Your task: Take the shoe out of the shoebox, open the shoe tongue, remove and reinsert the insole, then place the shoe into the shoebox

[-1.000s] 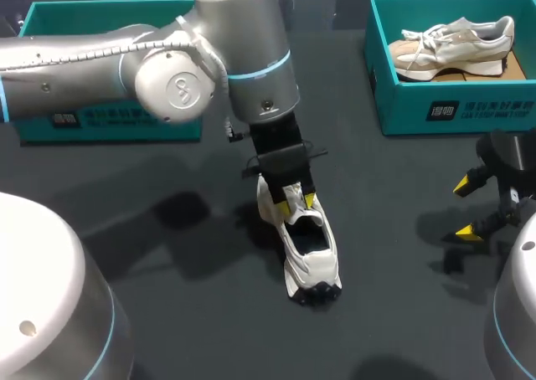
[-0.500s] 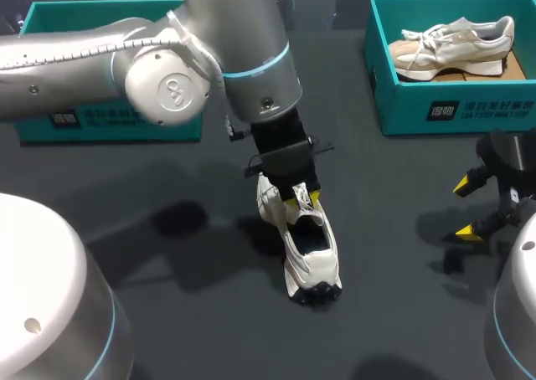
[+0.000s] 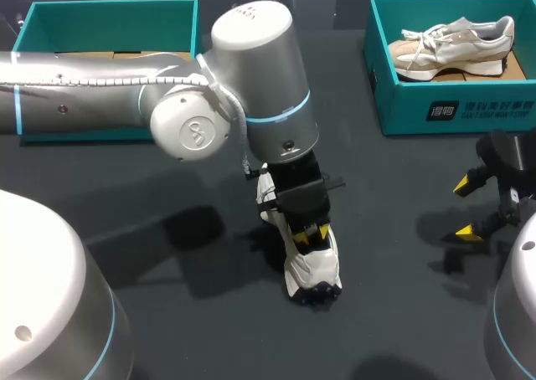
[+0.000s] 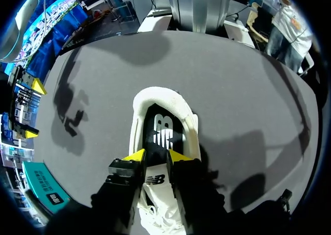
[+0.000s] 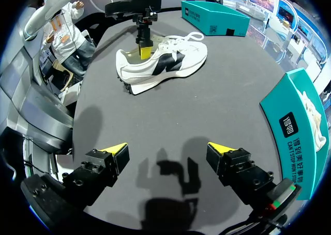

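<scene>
Found a white shoe (image 3: pixel 314 271) standing on its sole on the dark table (image 3: pixel 167 187), just below the centre of the head frame and well apart from both boxes. Saw the left gripper (image 3: pixel 308 233), on an arm entering from the left edge, set down into the shoe's opening from above. From the left wrist, made out the black insole (image 4: pixel 161 129) just ahead of that gripper and the white tongue (image 4: pixel 155 180) running back under it. Could not tell whether the jaws clamped anything.

Spotted the right gripper (image 3: pixel 471 206) near the right edge, a little below mid-height, poised above the table, jaws spread wide with only tabletop between them.

Noted a teal shoebox (image 3: pixel 109 12) in the upper left, partly behind the left arm. Noted a second shoebox (image 3: pixel 452 104) in the upper right, with a beige shoe (image 3: pixel 456 45) lying inside it.
</scene>
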Controlling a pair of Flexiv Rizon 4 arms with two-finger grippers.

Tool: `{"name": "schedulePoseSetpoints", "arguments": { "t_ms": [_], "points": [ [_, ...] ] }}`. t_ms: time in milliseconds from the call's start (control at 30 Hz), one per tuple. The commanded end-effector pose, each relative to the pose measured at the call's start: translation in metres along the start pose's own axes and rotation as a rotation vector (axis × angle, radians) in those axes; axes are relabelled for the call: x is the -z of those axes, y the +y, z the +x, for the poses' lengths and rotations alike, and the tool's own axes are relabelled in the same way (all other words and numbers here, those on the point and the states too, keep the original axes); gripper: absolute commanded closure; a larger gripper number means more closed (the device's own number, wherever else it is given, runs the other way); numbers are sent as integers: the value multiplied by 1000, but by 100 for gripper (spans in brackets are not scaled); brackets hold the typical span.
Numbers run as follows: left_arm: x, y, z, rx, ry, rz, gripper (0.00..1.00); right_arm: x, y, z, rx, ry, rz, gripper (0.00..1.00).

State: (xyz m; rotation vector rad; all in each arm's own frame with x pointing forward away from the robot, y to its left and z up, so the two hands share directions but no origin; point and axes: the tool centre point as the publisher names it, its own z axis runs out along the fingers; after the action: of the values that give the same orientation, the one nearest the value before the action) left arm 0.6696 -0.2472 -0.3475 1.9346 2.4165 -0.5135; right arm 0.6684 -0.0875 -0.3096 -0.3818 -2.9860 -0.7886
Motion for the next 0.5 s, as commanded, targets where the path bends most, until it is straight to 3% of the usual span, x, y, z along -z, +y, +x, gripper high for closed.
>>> {"name": "schedulePoseSetpoints", "arguments": {
  "t_ms": [33,333,400,433,467,500],
  "points": [
    [27,-6,7,4,-23,-28,74,0,0,1,0,-1,1,0],
    [63,-7,3,125,5,-67,67,0,0,1,0,-1,1,0],
    [69,-10,5,199,7,-68,54,0,0,1,0,-1,1,0],
    [72,-10,7,251,0,-55,39,0,0,1,0,-1,1,0],
    [76,-9,9,319,0,-46,3,0,0,1,0,-1,1,0],
    [79,-9,11,355,9,-34,0,0,0,1,0,-1,1,0]
  ]
}}
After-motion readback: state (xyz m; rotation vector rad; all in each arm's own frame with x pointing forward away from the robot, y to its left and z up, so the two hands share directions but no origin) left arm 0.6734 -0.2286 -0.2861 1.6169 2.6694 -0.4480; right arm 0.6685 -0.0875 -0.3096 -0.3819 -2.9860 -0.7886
